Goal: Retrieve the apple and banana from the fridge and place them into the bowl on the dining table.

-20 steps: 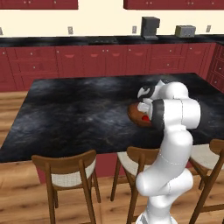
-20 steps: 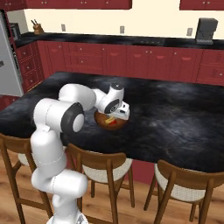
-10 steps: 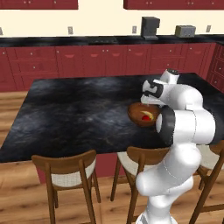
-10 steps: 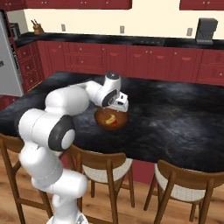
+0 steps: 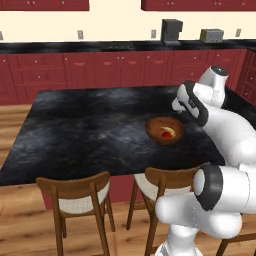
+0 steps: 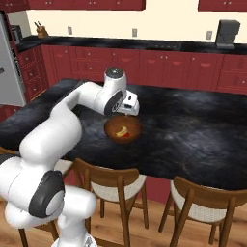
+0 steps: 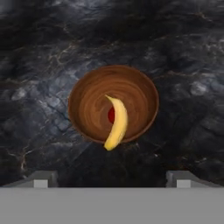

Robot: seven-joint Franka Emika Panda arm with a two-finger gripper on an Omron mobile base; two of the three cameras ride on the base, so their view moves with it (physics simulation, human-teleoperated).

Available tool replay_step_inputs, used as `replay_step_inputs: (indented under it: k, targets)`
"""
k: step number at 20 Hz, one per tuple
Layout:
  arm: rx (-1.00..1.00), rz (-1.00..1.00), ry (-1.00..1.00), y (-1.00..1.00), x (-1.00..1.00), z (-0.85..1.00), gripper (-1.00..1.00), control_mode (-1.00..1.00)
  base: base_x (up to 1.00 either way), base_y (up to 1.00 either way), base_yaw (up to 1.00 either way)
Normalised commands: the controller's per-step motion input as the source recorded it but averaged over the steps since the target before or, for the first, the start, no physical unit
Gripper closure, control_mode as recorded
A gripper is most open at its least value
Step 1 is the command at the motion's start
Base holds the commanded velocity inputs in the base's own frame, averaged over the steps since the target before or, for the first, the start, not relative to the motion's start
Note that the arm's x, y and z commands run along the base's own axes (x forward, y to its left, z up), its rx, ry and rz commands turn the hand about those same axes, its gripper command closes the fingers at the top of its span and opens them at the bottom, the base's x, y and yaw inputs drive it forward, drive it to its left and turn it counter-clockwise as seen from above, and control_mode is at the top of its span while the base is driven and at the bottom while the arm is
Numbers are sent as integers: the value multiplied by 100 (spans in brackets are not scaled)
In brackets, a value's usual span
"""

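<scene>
The brown bowl [image 5: 158,138] [image 6: 111,127] [image 7: 89,98] stands on the black marbled dining table [image 5: 85,125] [image 6: 193,130] [image 7: 43,52]. In it the yellow banana [image 5: 170,132] [image 6: 121,130] [image 7: 117,124] lies across the dark-red apple [image 5: 164,135] [image 6: 127,136] [image 7: 110,115], one end resting on the rim. My gripper [image 5: 178,105] [image 6: 126,114] [image 7: 113,179] hovers open above the bowl with nothing between its fingers. The grey fridge [image 6: 9,72] is at the far left.
Wooden chairs [image 5: 80,197] [image 6: 118,185] line the table's near edge. Red cabinets with a black counter [image 5: 100,47] run along the back wall, carrying a coffee machine [image 5: 171,31], a toaster [image 5: 211,35] and a knife block [image 6: 41,31].
The gripper has risen from just over the bowl and pulled back a little toward the near side. The banana and apple stay in the bowl.
</scene>
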Motion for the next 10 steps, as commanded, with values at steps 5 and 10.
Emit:
replay_step_inputs:
  k: [5, 10]
  targets:
    - [0, 0, -19, -3, -100, 32, -100, -100, 0, 0, 0]
    - [0, 0, -5, -2, -100, 17, -100, -100, 0, 0, 0]
